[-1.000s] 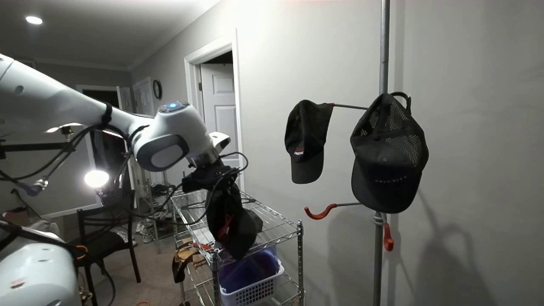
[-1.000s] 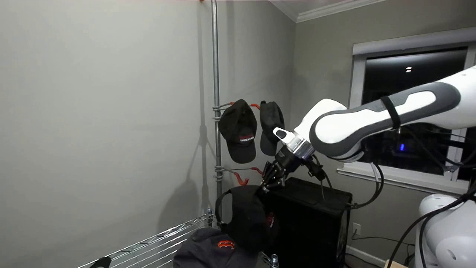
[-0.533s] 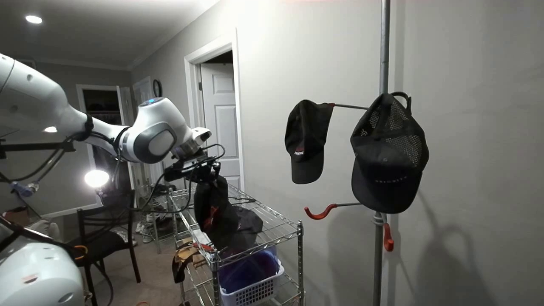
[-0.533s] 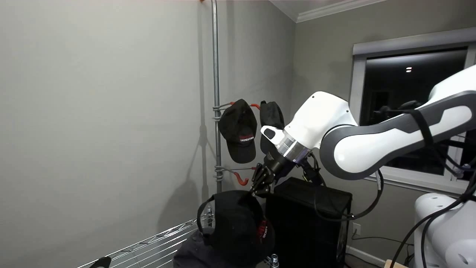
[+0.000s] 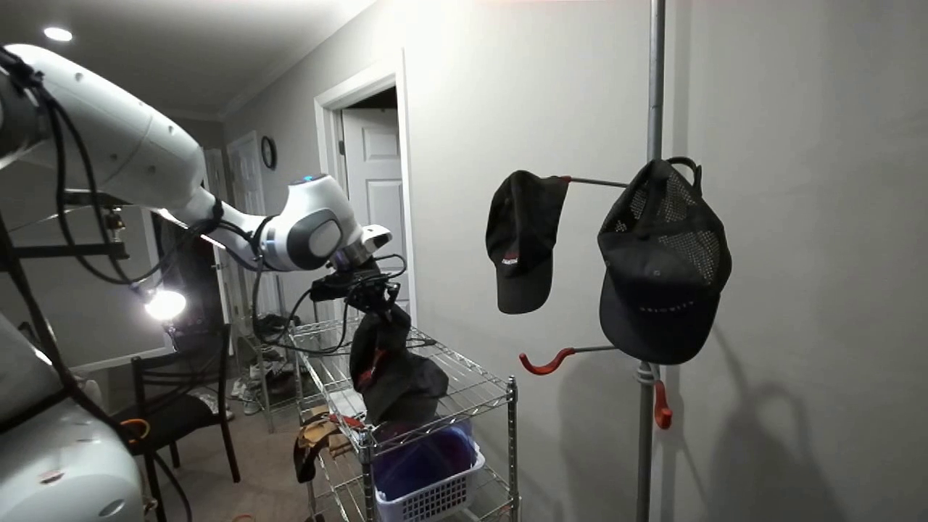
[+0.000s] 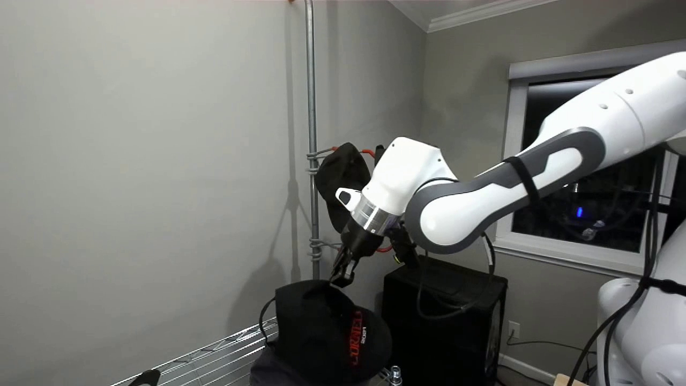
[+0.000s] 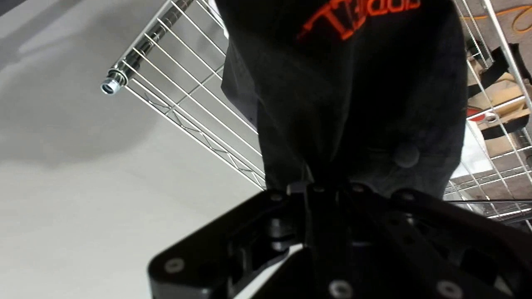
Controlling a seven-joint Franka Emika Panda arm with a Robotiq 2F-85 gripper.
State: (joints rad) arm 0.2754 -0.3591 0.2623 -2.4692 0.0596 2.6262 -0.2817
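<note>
My gripper (image 5: 384, 308) is shut on a black cap (image 5: 380, 335) with red lettering, pinching the top of its crown. The fingers also show in an exterior view (image 6: 341, 279) and in the wrist view (image 7: 326, 189). The held cap (image 6: 321, 327) hangs over the wire shelf, lettering and brim toward the right in that exterior view. In the wrist view the cap (image 7: 299, 95) fills the space beyond the fingers. A second dark cap (image 5: 428, 384) lies on the shelf beside and partly behind it. Whether the two caps touch, I cannot tell.
A pole (image 5: 655, 87) carries a black cap (image 5: 520, 232) and a mesh cap (image 5: 660, 283) on upper arms. Lower red hooks (image 5: 547, 362) jut out. The wire shelf (image 5: 471, 388) has a white basket (image 5: 431, 500) below. A black box (image 6: 442, 321) stands near the shelf.
In an exterior view my gripper has moved left with the held cap, which has turned so its red lettering shows more. The arm's elbow has swung. The second cap stays on the shelf.
</note>
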